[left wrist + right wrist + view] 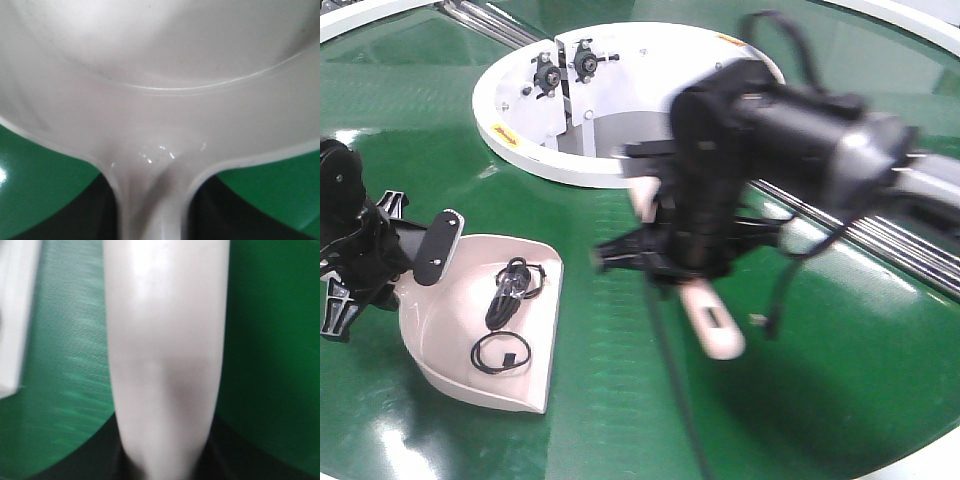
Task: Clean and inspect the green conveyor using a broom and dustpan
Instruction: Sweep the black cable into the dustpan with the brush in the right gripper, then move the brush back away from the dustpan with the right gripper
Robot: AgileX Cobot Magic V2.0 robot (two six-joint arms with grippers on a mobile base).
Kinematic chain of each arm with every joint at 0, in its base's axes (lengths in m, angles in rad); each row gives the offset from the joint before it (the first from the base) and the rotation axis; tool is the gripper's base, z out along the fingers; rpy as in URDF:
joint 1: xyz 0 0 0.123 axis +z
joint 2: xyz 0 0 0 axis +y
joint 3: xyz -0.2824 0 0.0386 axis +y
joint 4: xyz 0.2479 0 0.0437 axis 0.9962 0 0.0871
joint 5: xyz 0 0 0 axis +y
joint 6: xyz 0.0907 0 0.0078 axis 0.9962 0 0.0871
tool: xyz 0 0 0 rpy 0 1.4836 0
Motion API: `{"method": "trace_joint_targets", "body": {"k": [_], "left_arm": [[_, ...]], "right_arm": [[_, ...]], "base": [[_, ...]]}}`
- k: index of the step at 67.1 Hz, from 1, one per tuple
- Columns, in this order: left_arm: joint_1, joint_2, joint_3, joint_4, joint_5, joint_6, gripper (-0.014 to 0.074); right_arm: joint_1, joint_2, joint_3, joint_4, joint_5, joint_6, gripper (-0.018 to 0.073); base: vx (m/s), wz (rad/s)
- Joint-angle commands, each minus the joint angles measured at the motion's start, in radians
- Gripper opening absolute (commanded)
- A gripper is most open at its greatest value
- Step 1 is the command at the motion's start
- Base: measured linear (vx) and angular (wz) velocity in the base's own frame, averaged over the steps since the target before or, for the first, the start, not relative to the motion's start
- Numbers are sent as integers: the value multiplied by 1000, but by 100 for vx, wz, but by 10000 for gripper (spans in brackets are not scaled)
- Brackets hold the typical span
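Dustpan first: we see the wide beige-pink plastic dustpan (450, 335) nearest, at left, lying flat on the glossy dark-green conveyor (620, 400). Its open lip faces right, and we judge that lets sweepings slide straight in. Black cable-like scraps (505, 300) sit inside it. At its rear the left gripper (415, 260) is clamped on the handle, pinning it low. Further in, at centre, the right gripper (685, 265) is closed round the long beige plastic broom (715, 325), with the slotted handle end pointing our way. The bristles are hidden and the arm is blurred. Beyond are the white circular ring hub (520, 140) and, to the right, the silver metal rails (890, 245). We can't read the small orange stickers (503, 132) on the hub.
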Motion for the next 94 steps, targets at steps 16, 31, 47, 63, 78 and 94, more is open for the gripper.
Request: {"method": "trace_joint_targets", "body": {"k": [16, 31, 47, 63, 78, 94], "left_arm": [[-18, -30, -17, -18, 38, 38, -7], [-18, -30, -17, -18, 38, 38, -7], [-18, -30, -17, -18, 38, 38, -7], [-18, -30, -17, -18, 38, 38, -7], [-18, -30, -17, -18, 38, 38, -7], [-18, -30, -17, -18, 38, 38, -7]], "right_arm": [[-235, -186, 187, 65, -94, -257, -2], [-375, -197, 263, 138, -129, -402, -2], [-439, -194, 364, 132, -240, -427, -2], [-437, -153, 427, 162, -307, -439, -2], [-436, -92, 427, 202, -269, -463, -2], [-436, -55, 427, 239, -242, -489, 8]], "base": [[0, 0], [0, 0], [0, 0], [0, 0], [0, 0], [0, 0]]}}
